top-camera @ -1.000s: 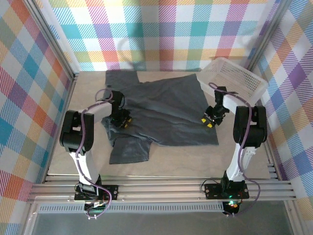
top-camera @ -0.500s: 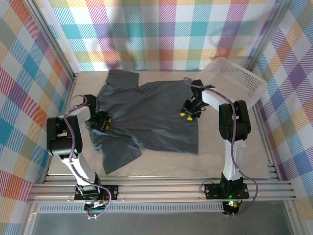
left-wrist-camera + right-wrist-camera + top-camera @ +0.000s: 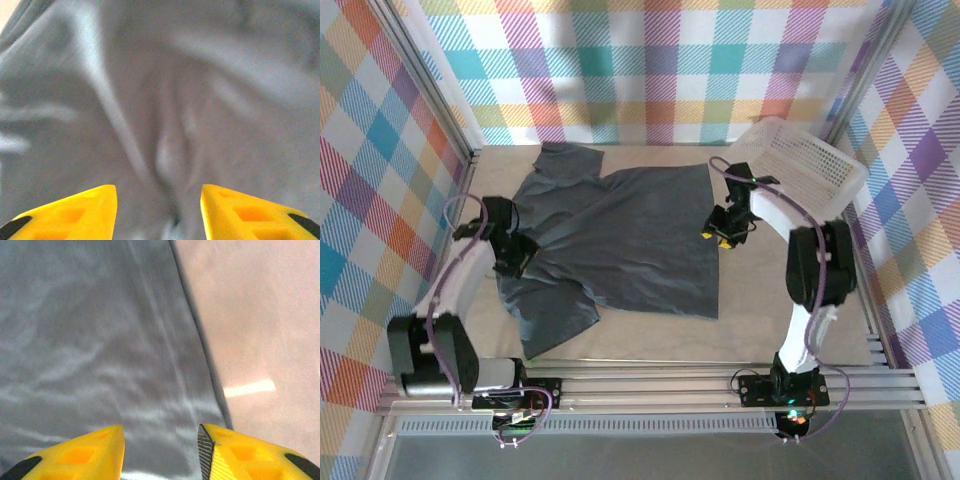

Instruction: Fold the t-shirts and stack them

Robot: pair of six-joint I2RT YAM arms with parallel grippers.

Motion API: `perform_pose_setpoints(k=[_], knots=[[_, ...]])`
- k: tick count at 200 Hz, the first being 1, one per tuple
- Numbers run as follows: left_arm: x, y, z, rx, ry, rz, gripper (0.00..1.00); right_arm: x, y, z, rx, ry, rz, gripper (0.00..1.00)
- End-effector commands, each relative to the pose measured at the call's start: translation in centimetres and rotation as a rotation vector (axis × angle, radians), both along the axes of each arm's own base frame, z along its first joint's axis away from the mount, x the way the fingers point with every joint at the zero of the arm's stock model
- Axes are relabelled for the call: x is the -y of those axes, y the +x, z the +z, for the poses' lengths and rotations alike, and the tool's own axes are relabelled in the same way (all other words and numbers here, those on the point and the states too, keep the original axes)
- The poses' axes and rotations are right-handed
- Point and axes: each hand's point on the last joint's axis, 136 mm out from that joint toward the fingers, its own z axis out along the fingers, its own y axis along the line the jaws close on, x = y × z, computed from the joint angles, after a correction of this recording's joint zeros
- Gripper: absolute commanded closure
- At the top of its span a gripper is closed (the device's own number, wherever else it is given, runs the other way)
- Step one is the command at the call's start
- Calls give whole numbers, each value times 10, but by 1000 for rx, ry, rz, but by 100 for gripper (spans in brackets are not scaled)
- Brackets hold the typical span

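Swung outward: left end effector (image 3: 512, 260), right end effector (image 3: 720, 237), above t-shirt (image 3: 620, 235)

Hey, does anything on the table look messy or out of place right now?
Yes. The t-shirt lies crooked, its left side bunched in wrinkles. The basket in the far right corner looks tilted.

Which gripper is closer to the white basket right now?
Right. The right gripper is over the t-shirt's right edge, near the basket; the left gripper is over the shirt's left side, across the cloth from it.
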Motion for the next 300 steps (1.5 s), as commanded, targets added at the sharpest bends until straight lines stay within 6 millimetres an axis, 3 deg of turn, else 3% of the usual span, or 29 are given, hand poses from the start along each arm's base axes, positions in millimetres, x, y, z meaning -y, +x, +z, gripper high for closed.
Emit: perform_pose_setpoints(k=[1, 16, 42, 70, 97, 140, 174, 203, 238, 278, 300], knots=[[-6, -109, -35, -317, 47, 20, 54, -20, -45, 5, -44, 88, 8, 54], [-1, -126, -44, -315, 13, 52, 56, -37, -55, 1, -34, 124, 53, 55], [16, -123, -53, -265, -93, 81, 61, -63, -49, -16, -82, 196, 92, 56], [14, -139, -54, -379, -48, 22, 62, -69, -39, -44, -160, 176, 97, 57], [5, -142, -43, -364, 4, 10, 58, -49, -22, -65, -220, 50, 91, 57], [16, -149, -37, -366, -45, 7, 57, 14, -4, -81, -272, -20, -35, 57], [25, -167, -48, -428, -59, -51, 56, 9, 24, -68, -213, 67, 15, 56], [28, -172, -54, -438, -51, -78, 55, 3, 38, -37, -116, 82, 44, 54], [26, -171, -60, -441, -12, -48, 50, -7, 33, 2, -36, 85, 78, 51], [22, -184, -80, -514, 37, -35, 52, -11, 20, 25, -8, 120, 60, 51], [17, -179, -82, -492, 79, -14, 52, -15, 11, 34, -2, 147, 55, 51]])
